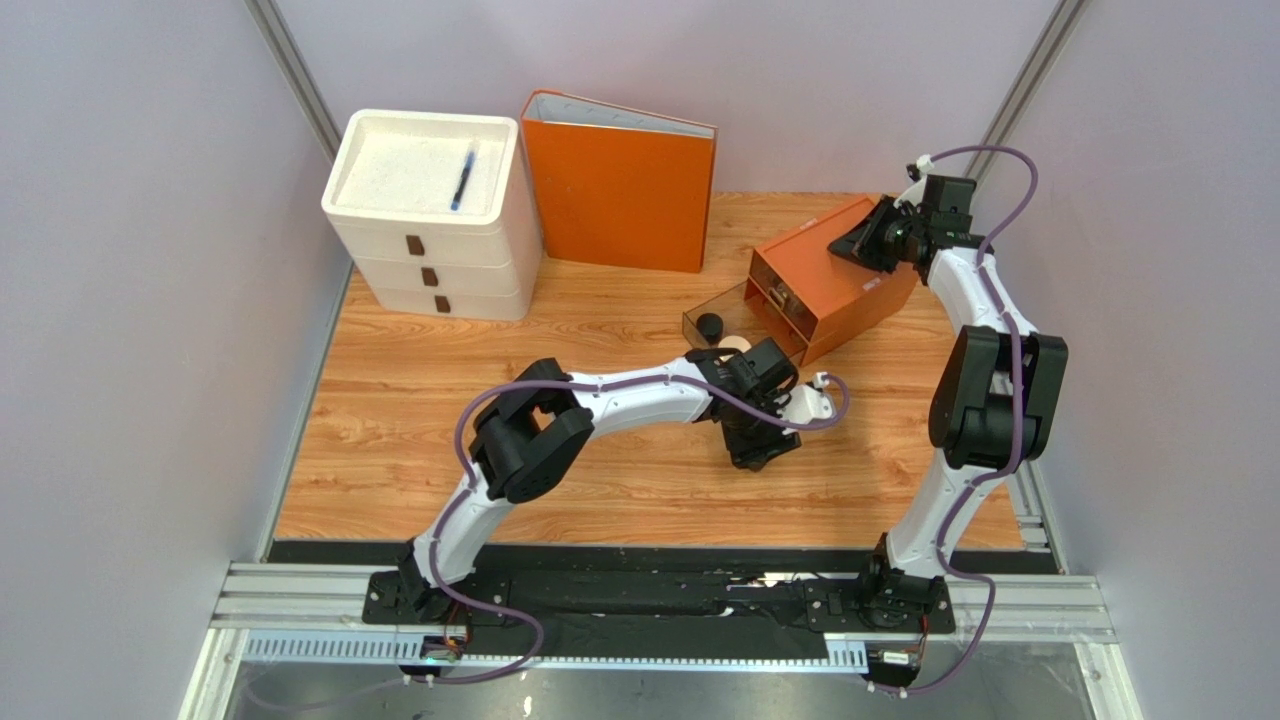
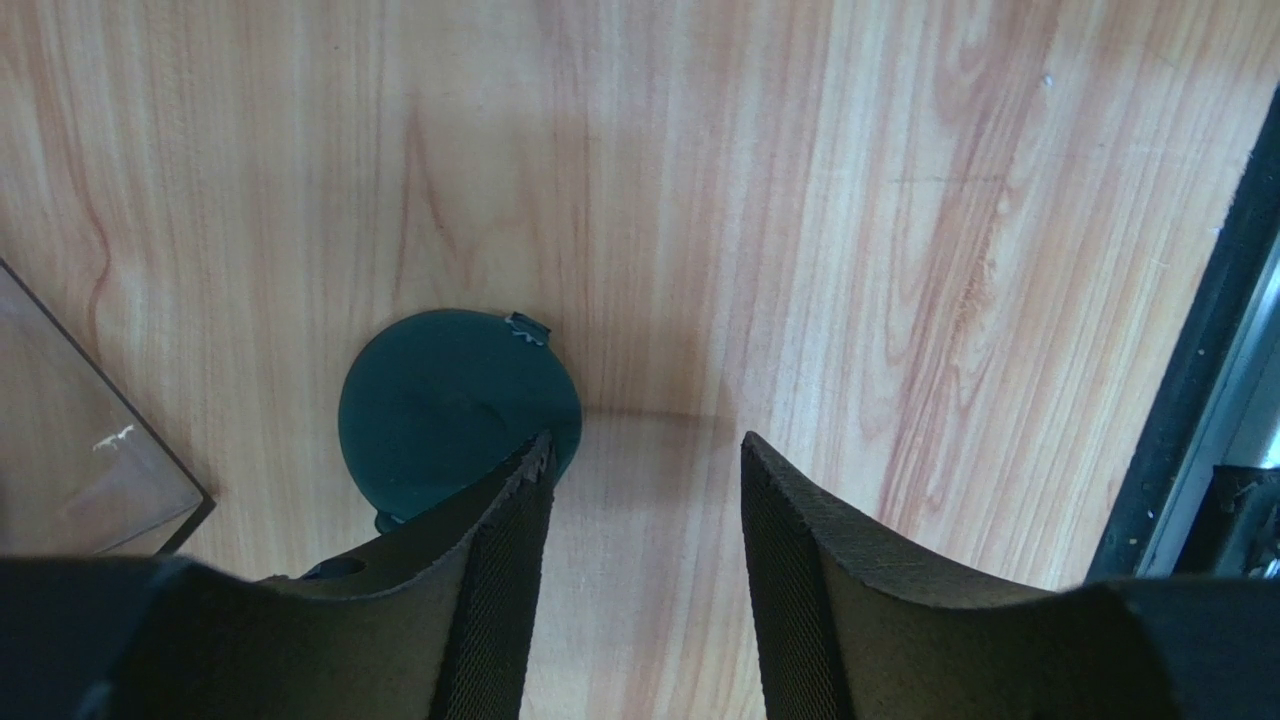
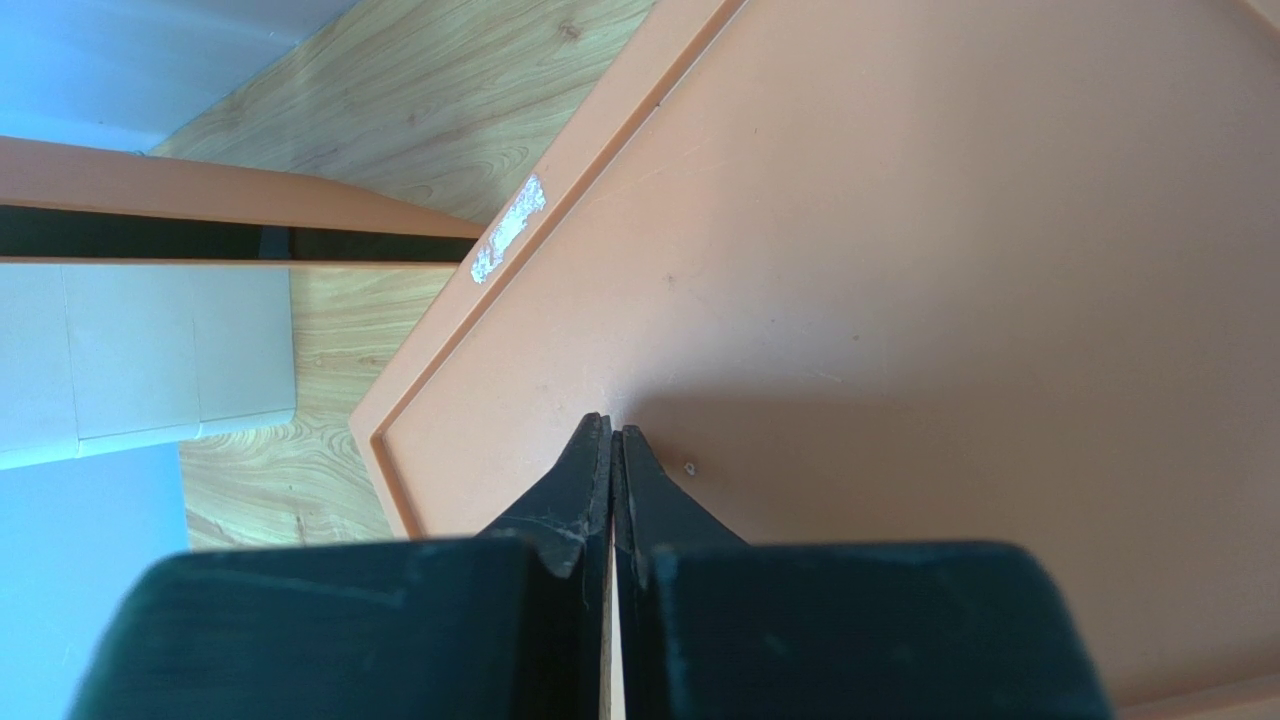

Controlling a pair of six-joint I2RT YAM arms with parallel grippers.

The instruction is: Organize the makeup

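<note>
A dark green compact (image 2: 451,405) lies flat on the wooden table; only one disc of it shows. My left gripper (image 2: 643,450) is open just above the table, its left finger (image 2: 496,525) overlapping the compact's edge, with bare wood between the jaws. In the top view the left gripper (image 1: 754,438) hides the compact. A clear drawer (image 1: 718,333) stands pulled out of the orange box (image 1: 836,285) and holds a black round pot (image 1: 709,324) and a beige item (image 1: 741,347). My right gripper (image 3: 616,431) is shut and empty, tips at the orange box's top (image 3: 962,270).
A white drawer unit (image 1: 431,225) stands at the back left with a blue pen (image 1: 463,180) on top. An orange binder (image 1: 619,188) stands beside it. The clear drawer's corner (image 2: 75,450) is left of my left gripper. A black rail (image 2: 1202,375) runs at the right.
</note>
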